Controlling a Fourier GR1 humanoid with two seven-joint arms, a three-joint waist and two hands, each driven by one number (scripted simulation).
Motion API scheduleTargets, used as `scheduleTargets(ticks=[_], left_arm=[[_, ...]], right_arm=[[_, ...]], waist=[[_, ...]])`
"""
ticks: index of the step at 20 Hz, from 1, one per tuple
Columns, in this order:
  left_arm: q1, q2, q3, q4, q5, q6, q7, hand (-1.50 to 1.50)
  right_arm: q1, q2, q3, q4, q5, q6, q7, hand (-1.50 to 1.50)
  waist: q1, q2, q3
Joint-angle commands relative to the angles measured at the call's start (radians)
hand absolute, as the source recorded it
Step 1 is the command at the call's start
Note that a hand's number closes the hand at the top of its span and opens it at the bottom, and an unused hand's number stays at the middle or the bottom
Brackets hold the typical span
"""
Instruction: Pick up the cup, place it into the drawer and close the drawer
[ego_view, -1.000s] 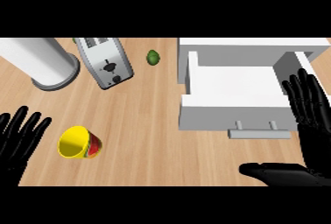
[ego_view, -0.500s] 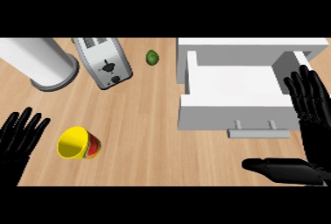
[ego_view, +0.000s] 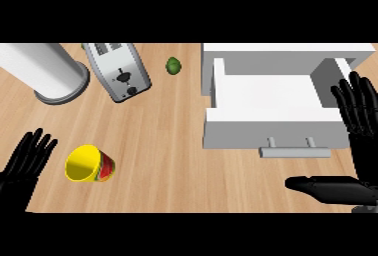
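Note:
A yellow cup (ego_view: 89, 164) with red and green on its side stands upright on the wooden counter at the lower left, its mouth facing up. My left hand (ego_view: 26, 164) is just left of it, fingers straight and spread, not touching it. A white drawer (ego_view: 275, 109) stands pulled open at the right, its inside bare and its handle (ego_view: 294, 146) toward me. My right hand (ego_view: 357, 142) is at the right edge, its fingers straight along the drawer's right side and its thumb (ego_view: 321, 185) stretched left below the handle.
A silver toaster (ego_view: 117, 70) stands at the upper middle-left. A white cylinder on a grey base (ego_view: 42, 69) fills the upper left corner. A small green fruit (ego_view: 173, 65) lies between the toaster and the drawer.
My left hand has barely moved. The right hand has shifted a little to the right. The cup and drawer have not moved.

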Motion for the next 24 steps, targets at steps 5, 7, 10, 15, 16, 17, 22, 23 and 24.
scheduleTargets(ticks=[5,7,10,15,16,17,22,23,24], left_arm=[[-0.132,0.026,0.023,0.420,-0.207,0.027,-0.269,-1.50],[-0.159,0.020,0.023,0.497,-0.232,0.045,-0.322,-1.50],[-0.205,0.095,0.058,0.686,-0.213,-0.048,-0.415,-1.50],[-0.283,0.085,0.041,0.853,-0.269,0.007,-0.562,-1.50],[-0.304,0.125,0.053,0.940,-0.281,-0.024,-0.623,-1.50],[-0.339,0.116,0.040,1.026,-0.317,0.008,-0.678,-1.50],[-0.400,0.135,0.043,1.109,-0.302,0.005,-0.724,-1.50],[-0.434,0.140,0.052,1.170,-0.306,0.011,-0.752,-1.50],[-0.439,0.181,0.061,1.182,-0.297,-0.019,-0.741,-1.50]], right_arm=[[-0.031,0.051,0.063,0.034,0.077,-0.041,-0.012,-1.50],[0.019,0.043,0.050,-0.014,0.045,-0.015,-0.002,-1.50],[0.054,0.013,0.019,-0.046,0.010,0.025,-0.001,-1.50],[-0.011,0.029,-0.004,0.062,0.013,0.011,-0.057,-1.50],[-0.020,0.022,0.034,-0.062,0.025,0.002,0.071,-1.50],[-0.064,-0.015,-0.034,0.035,-0.022,0.031,0.033,-1.50],[0.033,0.037,0.037,-0.004,0.027,0.027,-0.031,-1.50],[-0.052,0.002,-0.021,0.051,-0.013,0.034,-0.008,-1.50],[0.008,0.038,0.042,-0.057,0.007,0.019,0.051,-1.50]], waist=[[-0.003,0.001,-0.001],[-0.006,0.001,-0.001],[-0.009,0.001,-0.001],[-0.003,0.001,0.000],[-0.008,0.001,-0.001],[-0.009,0.003,-0.002],[-0.010,0.002,-0.001],[-0.013,0.004,-0.002],[-0.016,0.003,-0.003]])
